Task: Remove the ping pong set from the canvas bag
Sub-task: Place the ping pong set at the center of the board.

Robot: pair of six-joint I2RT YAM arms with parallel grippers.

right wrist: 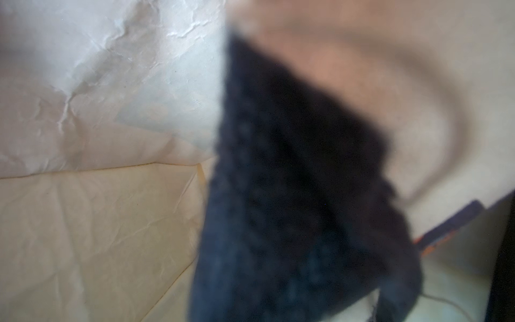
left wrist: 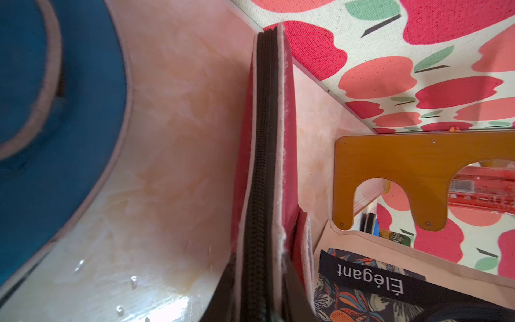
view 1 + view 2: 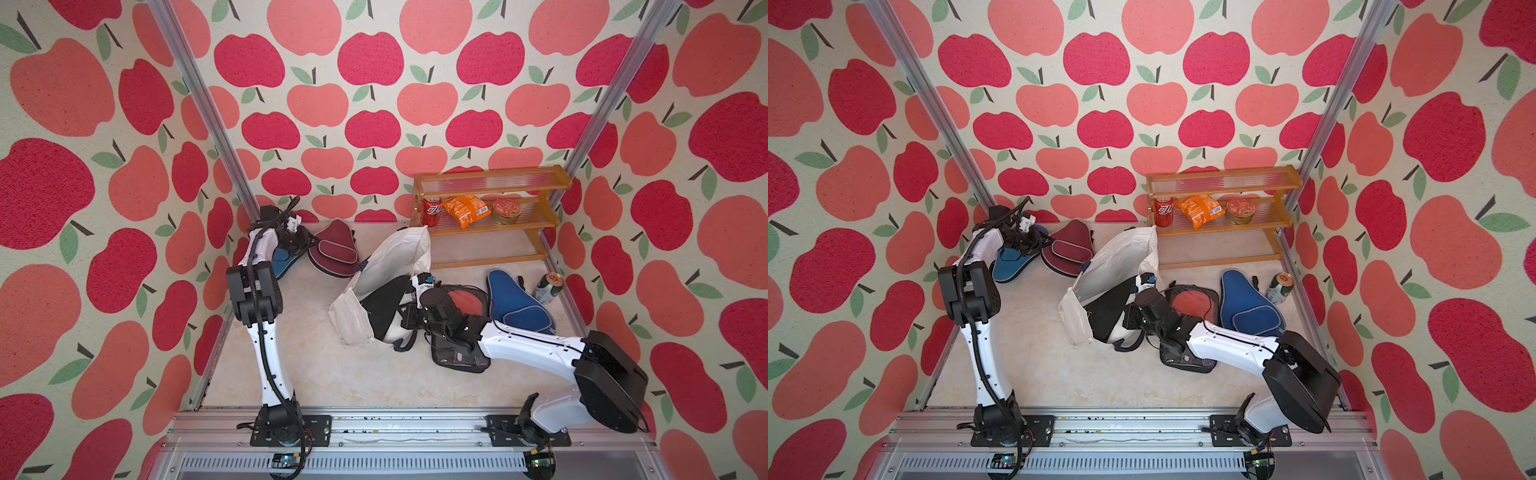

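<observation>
The off-white canvas bag (image 3: 390,257) (image 3: 1121,257) lies tipped over mid-table, its dark mouth facing the right arm. My right gripper (image 3: 405,318) is shut at that mouth; the right wrist view shows a blurred navy strap handle (image 1: 292,195) filling the space at the jaws. A maroon case (image 3: 336,249) (image 2: 262,167) stands on edge at the far left, its zip edge between the fingers of my left gripper (image 3: 309,243) (image 2: 260,292). One blue case (image 3: 282,259) lies beside it. Another blue case (image 3: 519,303) and a dark mesh-front case lie right of the bag.
A wooden rack (image 3: 490,178) stands at the back right, holding a red can (image 3: 432,211), an orange snack bag (image 3: 465,210) and a tin (image 3: 506,210). A green can (image 3: 549,286) stands by the right wall. Apple-print walls close three sides.
</observation>
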